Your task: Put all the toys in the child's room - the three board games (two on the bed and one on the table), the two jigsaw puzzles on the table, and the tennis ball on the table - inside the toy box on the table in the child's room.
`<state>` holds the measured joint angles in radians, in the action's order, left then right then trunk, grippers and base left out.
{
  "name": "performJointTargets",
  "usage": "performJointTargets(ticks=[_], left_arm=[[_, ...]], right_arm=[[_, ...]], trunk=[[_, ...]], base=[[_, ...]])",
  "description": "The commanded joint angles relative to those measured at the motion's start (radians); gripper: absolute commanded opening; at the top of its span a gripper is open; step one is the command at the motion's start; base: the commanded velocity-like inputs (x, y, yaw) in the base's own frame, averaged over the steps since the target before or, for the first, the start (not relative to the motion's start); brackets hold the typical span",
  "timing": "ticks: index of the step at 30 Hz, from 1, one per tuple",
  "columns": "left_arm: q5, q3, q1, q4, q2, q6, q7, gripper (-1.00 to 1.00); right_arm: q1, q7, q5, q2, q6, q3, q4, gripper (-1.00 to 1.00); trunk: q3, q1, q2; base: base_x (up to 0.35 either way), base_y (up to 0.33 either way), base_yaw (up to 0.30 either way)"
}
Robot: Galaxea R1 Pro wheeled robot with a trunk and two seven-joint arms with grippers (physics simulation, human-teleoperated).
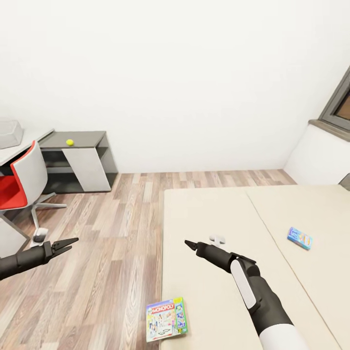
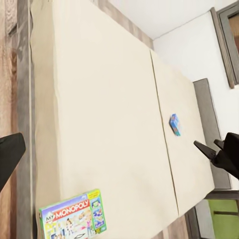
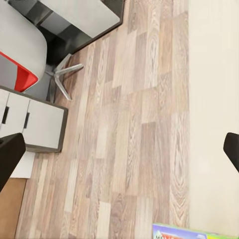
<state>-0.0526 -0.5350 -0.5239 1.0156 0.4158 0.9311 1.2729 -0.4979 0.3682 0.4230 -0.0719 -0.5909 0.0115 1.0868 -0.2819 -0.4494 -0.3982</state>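
A Monopoly board game (image 1: 165, 318) lies flat at the near left edge of the beige bed (image 1: 218, 214); it also shows in the left wrist view (image 2: 73, 216) and partly in the right wrist view (image 3: 194, 233). A smaller blue board game (image 1: 299, 238) (image 2: 175, 124) lies farther right on the bed. The yellow tennis ball (image 1: 70, 142) rests on a grey desk (image 1: 87, 141) at the back left. A clear toy box (image 1: 9, 132) stands on the white table at the far left. My left gripper (image 1: 68, 243) hangs open over the floor. My right gripper (image 1: 190, 244) is open above the bed, empty. The jigsaw puzzles are out of view.
A red and white swivel chair (image 1: 26, 182) stands by the table at the left. Wooden floor (image 1: 112, 233) runs between desk and bed. A white wall is behind, and a window (image 1: 340, 104) with a sill is at the far right.
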Motion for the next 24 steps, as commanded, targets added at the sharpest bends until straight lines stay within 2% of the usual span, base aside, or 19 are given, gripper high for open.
performJointTargets(ticks=[1, 24], left_arm=[[-0.002, 0.000, -0.001, 0.000, 0.000, 0.009, 0.002, 1.00], [-0.001, 0.000, -0.001, 0.000, 0.000, 0.009, 0.001, 1.00]], right_arm=[[-0.001, 0.000, 0.003, 0.000, -0.006, -0.001, 0.001, 1.00], [-0.001, -0.006, 0.002, -0.002, -0.004, 0.001, -0.002, 1.00]], trunk=[[0.000, -0.001, -0.002], [0.038, -0.001, -0.002]], base=[[0.000, 0.000, 0.000], [0.000, 0.000, 0.000]])
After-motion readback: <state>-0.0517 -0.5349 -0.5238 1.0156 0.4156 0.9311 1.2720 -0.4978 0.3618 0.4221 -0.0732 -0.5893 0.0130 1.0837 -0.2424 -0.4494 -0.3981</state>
